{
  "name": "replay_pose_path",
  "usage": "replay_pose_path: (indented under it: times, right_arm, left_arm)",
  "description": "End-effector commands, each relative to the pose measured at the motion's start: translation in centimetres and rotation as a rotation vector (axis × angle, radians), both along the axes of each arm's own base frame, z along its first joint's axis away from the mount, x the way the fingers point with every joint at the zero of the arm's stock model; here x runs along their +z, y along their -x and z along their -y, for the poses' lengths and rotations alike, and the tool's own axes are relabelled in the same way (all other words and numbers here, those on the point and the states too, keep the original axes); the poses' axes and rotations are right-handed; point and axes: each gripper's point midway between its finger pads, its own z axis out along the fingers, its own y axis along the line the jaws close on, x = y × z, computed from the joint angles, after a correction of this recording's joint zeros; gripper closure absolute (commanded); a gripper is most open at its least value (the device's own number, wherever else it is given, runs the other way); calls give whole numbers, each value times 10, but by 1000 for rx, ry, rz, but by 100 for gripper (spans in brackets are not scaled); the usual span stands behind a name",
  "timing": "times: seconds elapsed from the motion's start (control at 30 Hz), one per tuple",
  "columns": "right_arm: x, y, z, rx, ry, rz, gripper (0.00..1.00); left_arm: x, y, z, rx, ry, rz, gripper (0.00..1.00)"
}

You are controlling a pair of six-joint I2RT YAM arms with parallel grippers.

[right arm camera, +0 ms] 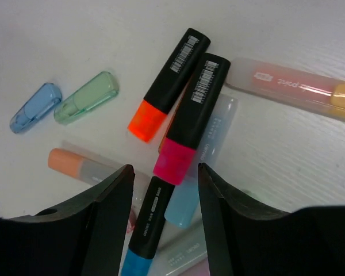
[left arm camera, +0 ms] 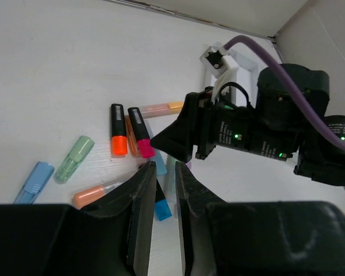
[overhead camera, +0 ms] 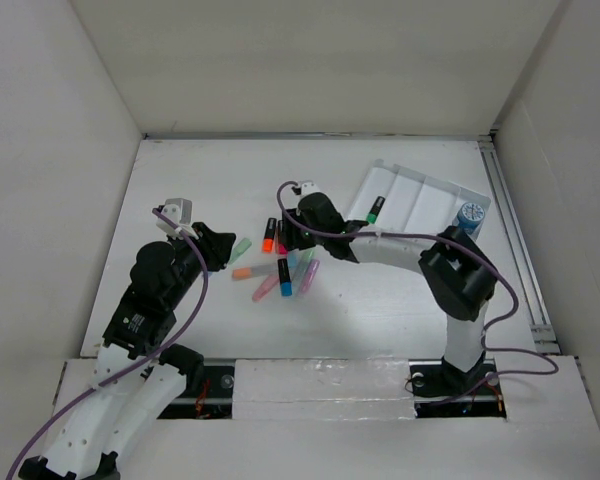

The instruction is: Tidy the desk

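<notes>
The right pincer (right arm camera: 165, 178) hangs open just above a heap of pens, its two black fingers (right arm camera: 112, 201) standing apart with nothing clamped between them. Under the gap lie the pink tip of a black pink highlighter (right arm camera: 190, 115) and a black marker with a blue end (right arm camera: 146, 230). Beside the pink one, touching it along its side, lies an orange highlighter (right arm camera: 169, 80). A pale blue pen (right arm camera: 201, 167) is partly beneath them. To the left, apart from the heap, a loose blue cap (right arm camera: 34, 107) and a green cap (right arm camera: 86, 98) lie side by side.

The left pincer (left arm camera: 164, 190) points at the same heap from the other side. Its jaws are only a narrow slit apart and hold nothing.

All of this is on the white desk (overhead camera: 210, 180), which fills the middle of the top view and is walled by white panels. At its far right a white tray (overhead camera: 420, 195) lies at an angle, with a green marker (overhead camera: 376, 209) in one compartment.
</notes>
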Motion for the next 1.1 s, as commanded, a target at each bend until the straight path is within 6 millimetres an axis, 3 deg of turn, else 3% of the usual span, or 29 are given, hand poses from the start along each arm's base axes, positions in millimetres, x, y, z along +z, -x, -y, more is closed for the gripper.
replay_pose_path:
  times: [0.0, 0.17, 0.53, 0.6, 0.77, 0.83, 0.9, 1.07]
  right_arm:
    - [18, -10, -19, 38, -15, 36, 46]
    - [-2, -15, -29, 24, 61, 10, 46]
    - [-38, -30, -28, -28, 141, -16, 49]
    - [-39, -30, -30, -27, 135, -19, 61]
    - [-31, -32, -34, -29, 107, -11, 73]
    - [-24, -36, -36, -37, 102, 1, 66]
    - [-32, -34, -33, -33, 133, -19, 54]
    - [-48, -31, -32, -25, 159, -49, 51]
  left_arm:
    - [8, -2, 1, -3, 5, 32, 83]
    - [9, -1, 1, -2, 7, 34, 83]
    - [12, 0, -1, 7, 10, 43, 83]
    - [12, 0, -2, 8, 9, 42, 83]
    - [12, 0, -2, 8, 10, 45, 83]
    - [12, 0, -2, 7, 10, 43, 83]
    - [12, 1, -2, 7, 10, 45, 83]
    - [14, 1, -2, 10, 12, 50, 83]
